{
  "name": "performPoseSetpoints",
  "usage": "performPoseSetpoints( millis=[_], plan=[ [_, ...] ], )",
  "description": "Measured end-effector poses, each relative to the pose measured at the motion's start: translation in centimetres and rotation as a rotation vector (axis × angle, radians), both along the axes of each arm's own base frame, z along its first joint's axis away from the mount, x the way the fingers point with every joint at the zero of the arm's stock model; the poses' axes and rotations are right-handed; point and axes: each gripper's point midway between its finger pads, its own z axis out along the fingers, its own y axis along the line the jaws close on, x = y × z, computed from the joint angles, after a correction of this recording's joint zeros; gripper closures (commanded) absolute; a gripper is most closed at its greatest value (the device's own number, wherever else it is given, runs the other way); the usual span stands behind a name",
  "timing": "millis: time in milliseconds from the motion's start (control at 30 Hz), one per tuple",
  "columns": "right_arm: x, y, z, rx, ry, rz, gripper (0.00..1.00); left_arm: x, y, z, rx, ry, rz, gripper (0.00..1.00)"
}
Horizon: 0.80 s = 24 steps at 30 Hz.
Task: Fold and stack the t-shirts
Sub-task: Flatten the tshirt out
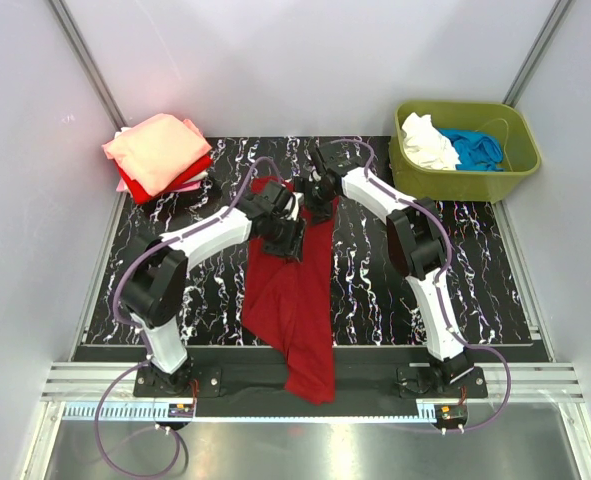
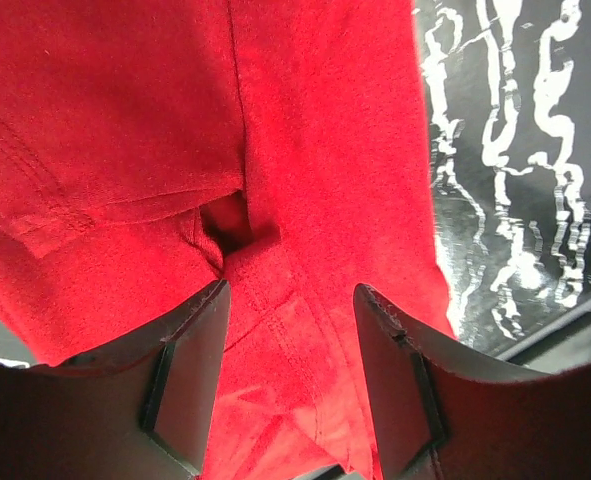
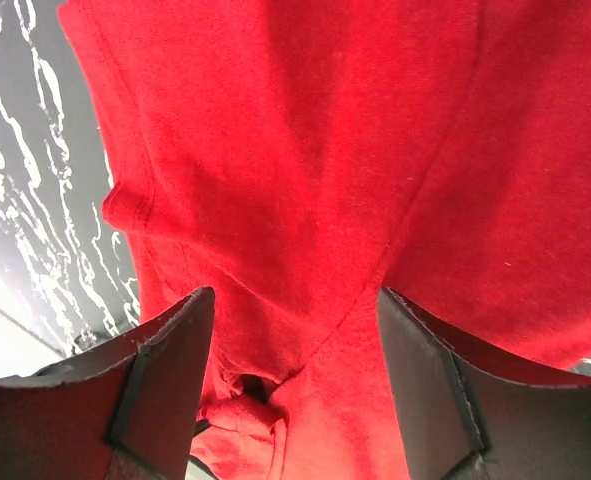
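Straddling, with left gripper [image 2: 290, 290] and right gripper [image 3: 295, 295] both parted and pinching nothing, the far end of the dark red cotton t-shirt [image 1: 295, 290] stretched down the middle of the black marbled table [image 1: 375, 310] and past its near edge, probably to fold it.

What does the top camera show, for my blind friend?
Two robot arms reach onto a dark red t-shirt spread on a black marbled table. Folded shirts sit back left; a green tub with more, back right.
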Motion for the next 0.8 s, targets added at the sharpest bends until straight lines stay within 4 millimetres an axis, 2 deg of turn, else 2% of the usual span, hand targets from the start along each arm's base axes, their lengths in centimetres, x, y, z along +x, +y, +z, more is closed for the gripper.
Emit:
performPoseSetpoints(
  millis=[333, 433, 500, 600, 800],
  plan=[
    [-0.6, 0.4, -1.6, 0.043, 0.016, 0.022, 0.29, -0.3, 0.2, -3.1, 0.094, 0.024, 0.015, 0.42],
    [-0.6, 0.5, -1.6, 0.059, 0.012, 0.027, 0.30, -0.4, 0.3, -3.9, 0.113, 0.032, 0.015, 0.46],
    [-0.6, 0.4, -1.6, 0.063, 0.006, 0.025, 0.30, -0.5, 0.2, -4.5, 0.127, 0.038, 0.012, 0.54],
    [-0.6, 0.2, -1.6, 0.076, 0.008, 0.024, 0.31, -0.5, -0.1, -4.6, 0.133, 0.026, 0.010, 0.62],
    [-0.7, 0.2, -1.6, 0.087, 0.010, 0.027, 0.32, -0.8, -0.2, -4.9, 0.169, 0.009, 0.006, 0.72]
  ],
)
